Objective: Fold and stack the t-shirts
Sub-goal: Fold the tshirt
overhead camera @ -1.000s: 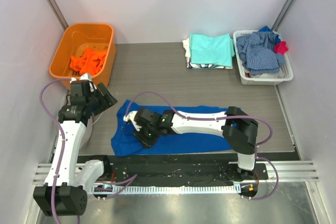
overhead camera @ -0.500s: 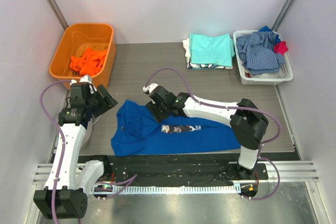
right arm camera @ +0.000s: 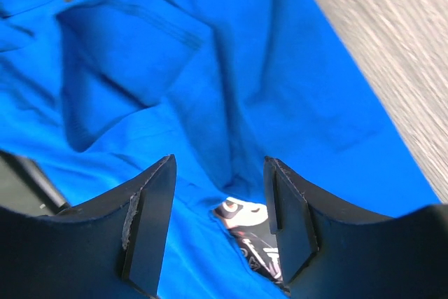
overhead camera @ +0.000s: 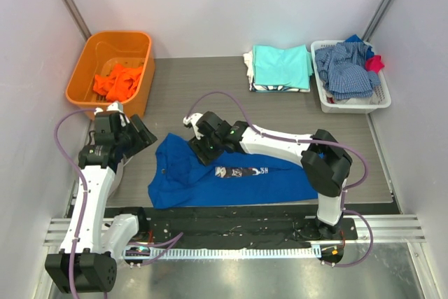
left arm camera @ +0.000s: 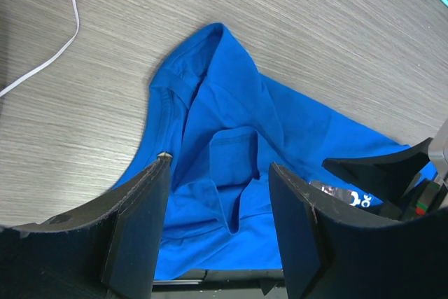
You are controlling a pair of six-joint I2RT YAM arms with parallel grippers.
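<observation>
Grey table (overhead camera: pixel 210 96): your folded stack (overhead camera: pixel 281 68) sits at one o'clock; blue shirt (overhead camera: pixel 210 180) unfolded; left gripper (left arm camera: pixel 218 229), right gripper (right arm camera: pixel 218 222) spread, empty.

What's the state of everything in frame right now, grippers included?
blue t-shirt: spread on table, left end rumpled, print showing, not held.
aqua t-shirt: folded, far side.
orange clothes: crumpled in orange bin.
checked garment: heaped in white basket.
left gripper: open, empty.
right gripper: open, empty, over blue t-shirt.
</observation>
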